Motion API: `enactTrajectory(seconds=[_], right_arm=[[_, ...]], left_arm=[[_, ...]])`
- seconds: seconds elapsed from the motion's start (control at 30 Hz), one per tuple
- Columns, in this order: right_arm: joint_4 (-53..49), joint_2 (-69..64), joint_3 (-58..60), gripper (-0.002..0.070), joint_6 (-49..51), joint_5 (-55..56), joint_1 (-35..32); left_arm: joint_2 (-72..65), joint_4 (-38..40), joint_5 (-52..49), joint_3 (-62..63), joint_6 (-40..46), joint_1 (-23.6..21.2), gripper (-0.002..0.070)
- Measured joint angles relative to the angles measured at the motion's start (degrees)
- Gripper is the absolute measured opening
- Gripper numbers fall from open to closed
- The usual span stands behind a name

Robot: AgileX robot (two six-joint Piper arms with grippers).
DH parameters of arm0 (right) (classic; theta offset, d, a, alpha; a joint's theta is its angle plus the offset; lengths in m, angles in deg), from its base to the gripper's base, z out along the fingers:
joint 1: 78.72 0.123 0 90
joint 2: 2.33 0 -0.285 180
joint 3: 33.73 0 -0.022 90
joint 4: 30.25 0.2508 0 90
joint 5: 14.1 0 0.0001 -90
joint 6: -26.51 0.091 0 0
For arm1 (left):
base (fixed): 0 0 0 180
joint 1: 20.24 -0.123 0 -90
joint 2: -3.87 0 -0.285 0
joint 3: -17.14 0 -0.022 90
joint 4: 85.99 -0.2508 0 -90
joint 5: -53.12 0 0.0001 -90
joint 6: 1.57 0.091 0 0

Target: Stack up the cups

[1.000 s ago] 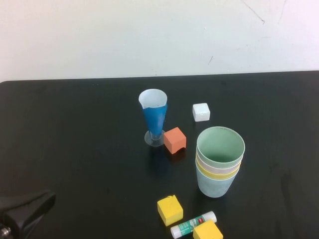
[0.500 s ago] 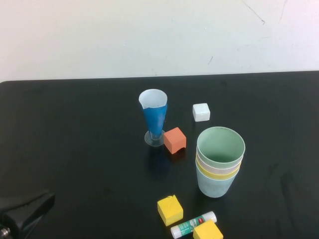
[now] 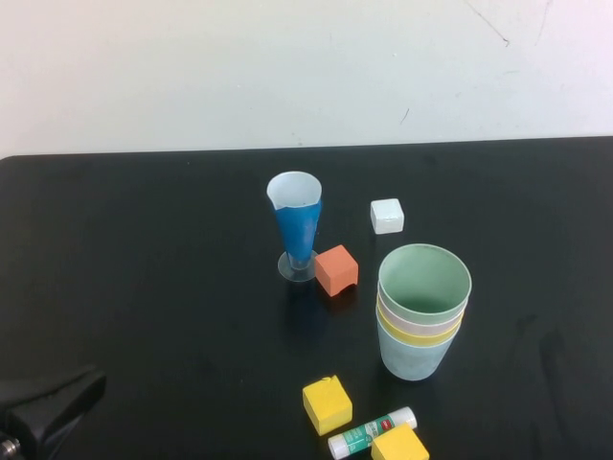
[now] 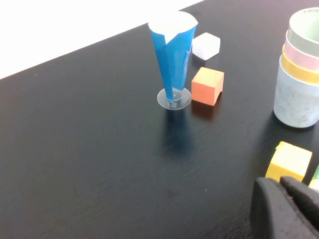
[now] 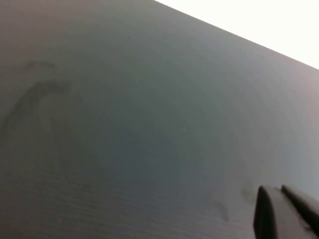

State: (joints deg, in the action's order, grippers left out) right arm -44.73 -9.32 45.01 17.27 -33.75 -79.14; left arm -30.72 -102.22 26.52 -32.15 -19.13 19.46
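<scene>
Black matte table [image 3: 144,287] against a plain white wall; high view first. Toward the right half, nearer the front edge than the back, the four wide tapered pastel plastic cups [image 3: 421,316] stand nested upright as one stack: light blue outermost at the base, yellow and pink rims showing as bands above it, green innermost on top, its interior empty as far as visible. Judged from this, the stacking looks finished, which would explain why both arms sit back from it. A tall narrow blue conical glass on a clear foot [image 3: 295,226] stands near table centre, upright and apart from the stack; contents not discernible. An orange foam cube [image 3: 336,269] sits just beside its foot, a small white cube [image 3: 387,216] further toward the back edge. Near the front edge lie two yellow cubes [image 3: 327,403] flanking a white glue stick [image 3: 372,431]. Left gripper [image 3: 43,407] hovers above the table at the front-left corner, well apart from the cups, holding nothing; its fingers look pressed together. Left wrist view: same stack [image 4: 300,74], glass [image 4: 172,59], orange cube [image 4: 207,85], with the left gripper's dark tips [image 4: 286,209] meeting. Right wrist view: only bare tabletop [image 5: 124,124] and the right gripper [image 5: 284,211] at the frame's corner, tips together, grasping nothing; it does not appear in the high view.
</scene>
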Motion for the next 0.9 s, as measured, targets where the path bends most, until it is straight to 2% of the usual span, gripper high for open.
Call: enactTrajectory(seconds=[0.2, 0.3, 0.43, 0.6, 0.9], right_arm=[[0.1, 0.0, 0.0, -0.0002, -2.5, 0.0, -5.0], [0.4, 0.0, 0.0, -0.0002, -2.5, 0.0, -5.4], [1.1, 0.0, 0.0, -0.0002, -1.0, 0.0, -2.6], [1.4, 0.0, 0.0, -0.0002, 6.5, 0.0, 1.4], [1.5, 0.0, 0.0, -0.0002, 8.2, 0.0, 1.9]], left_arm=[[0.0, 0.0, 0.0, 0.0, 0.0, 0.0, -0.0001], [0.0, 0.0, 0.0, 0.0, 0.0, 0.0, -0.0001], [0.0, 0.0, 0.0, 0.0, 0.0, 0.0, -0.0001], [0.0, 0.0, 0.0, 0.0, 0.0, 0.0, -0.0001], [0.0, 0.0, 0.0, 0.0, 0.0, 0.0, -0.0001]])
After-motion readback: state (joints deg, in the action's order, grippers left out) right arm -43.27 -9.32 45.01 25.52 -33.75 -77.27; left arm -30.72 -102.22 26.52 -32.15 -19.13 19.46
